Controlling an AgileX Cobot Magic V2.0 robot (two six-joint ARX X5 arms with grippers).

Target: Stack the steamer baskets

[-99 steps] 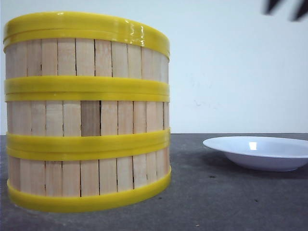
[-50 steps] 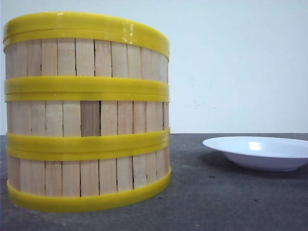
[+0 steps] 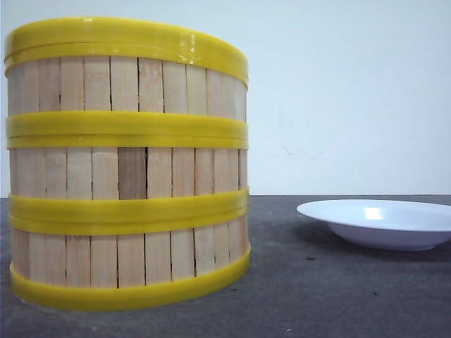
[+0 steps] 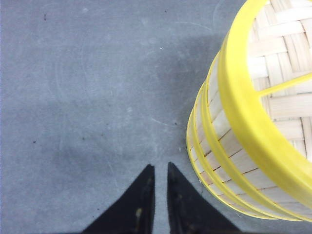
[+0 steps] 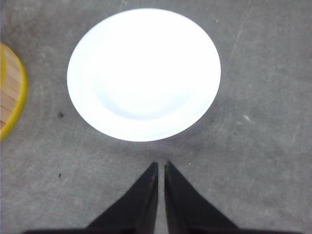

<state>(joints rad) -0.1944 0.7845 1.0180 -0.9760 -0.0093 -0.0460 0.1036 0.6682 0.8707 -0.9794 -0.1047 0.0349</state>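
steamer baskets [image 4: 243, 146] stacked, beside closed left fingers [image 4: 146, 195]

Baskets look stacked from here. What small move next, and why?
Probably none on the steamer baskets: all three sit stacked in one straight column. Both the left end effector and the right end effector are shut, empty and clear, so I'd just retract the arms.

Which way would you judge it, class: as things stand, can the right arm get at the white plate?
Probably yes. The right gripper hangs above bare table, fingers together, with the white plate just ahead and nothing between them.
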